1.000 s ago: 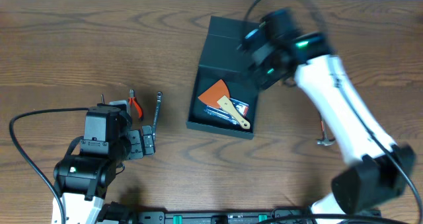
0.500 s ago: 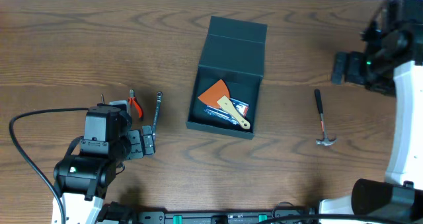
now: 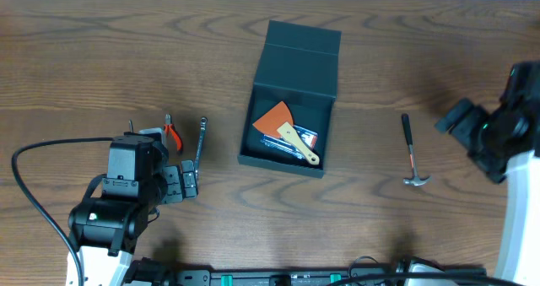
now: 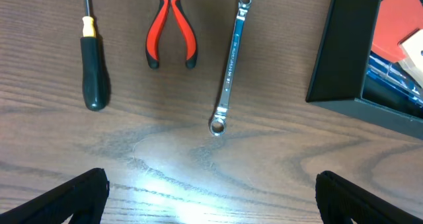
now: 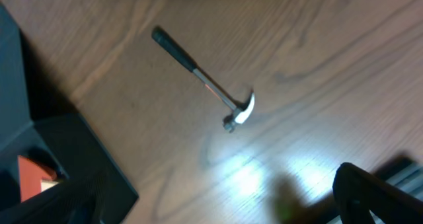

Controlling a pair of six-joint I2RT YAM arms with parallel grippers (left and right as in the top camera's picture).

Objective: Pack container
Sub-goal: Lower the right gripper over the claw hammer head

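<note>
The dark teal container stands mid-table with its flap lid folded back. Inside lie an orange scraper, a wooden-handled tool and a blue packet. My left gripper hovers open over bare wood, left of the box; in the left wrist view nothing is between its fingers. My right gripper is open at the right edge, right of a small hammer. The right wrist view shows the hammer and a corner of the container, with the gripper empty.
A silver wrench, red-handled pliers and a black screwdriver lie in a row just beyond my left gripper, the wrench nearest the box. A black cable loops at the table's left edge.
My right arm swung from above the container out to the table's right side, then toward the front, uncovering the hammer. The left arm and the tools have not moved.
</note>
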